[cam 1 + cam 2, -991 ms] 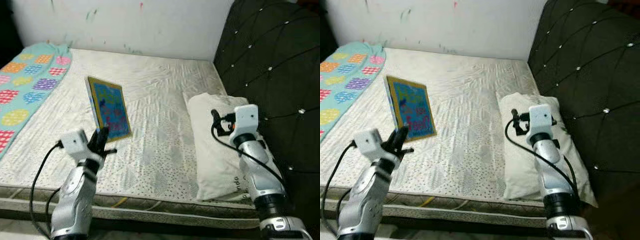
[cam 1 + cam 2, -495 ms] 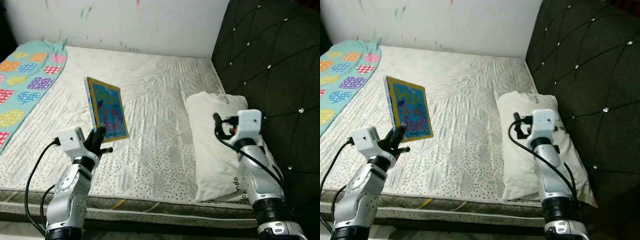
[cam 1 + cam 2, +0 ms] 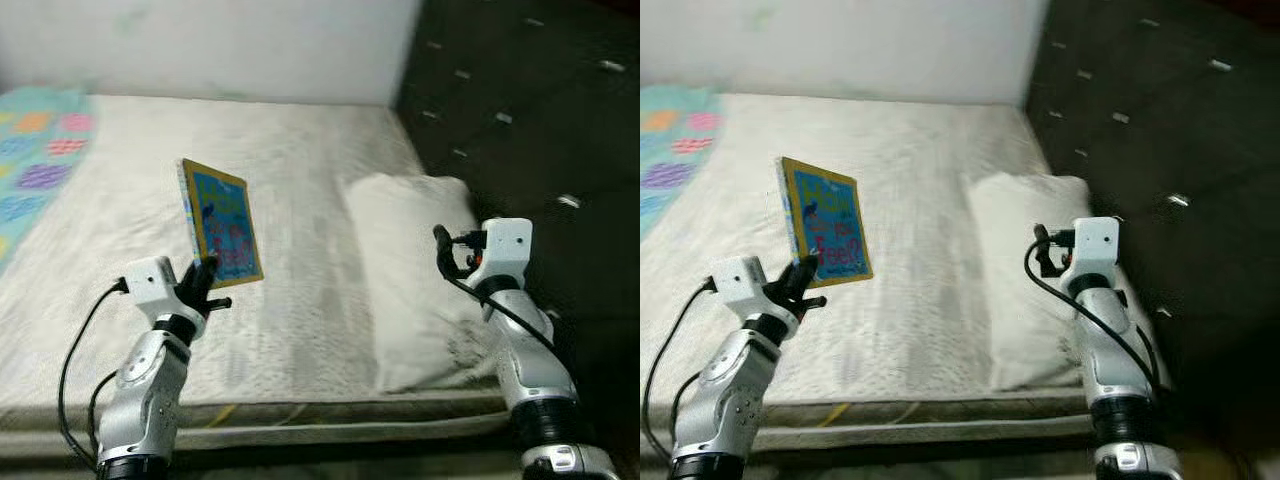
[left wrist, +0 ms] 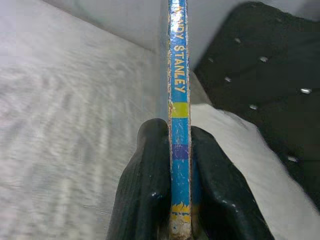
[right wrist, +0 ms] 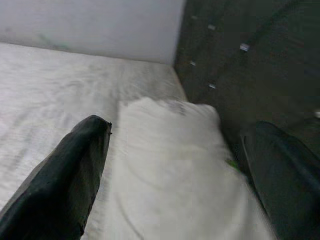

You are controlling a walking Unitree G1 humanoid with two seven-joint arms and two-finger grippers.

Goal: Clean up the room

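A thin blue picture book (image 3: 220, 222) with a yellow border stands upright over the bare mattress (image 3: 300, 170), pinched at its lower edge by my left gripper (image 3: 203, 276), which is shut on it. The left wrist view looks along the book's blue spine (image 4: 179, 100) squeezed between the two black fingers (image 4: 147, 185). My right gripper (image 3: 447, 250) hovers open above a white pillow (image 3: 410, 270) at the right side of the bed; in the right wrist view its fingers (image 5: 75, 175) stand far apart with the pillow (image 5: 175, 170) between them.
A dark tufted headboard (image 3: 520, 110) rises along the right. A turquoise blanket (image 3: 35, 150) with coloured patches lies at the far left of the mattress. A white wall (image 3: 200, 45) backs the bed. The mattress front edge (image 3: 300, 425) runs just before my arms.
The whole view has swung to the right and is blurred, so the camera moved. The left gripper still holds the book upright; the right gripper stays open over the pillow.
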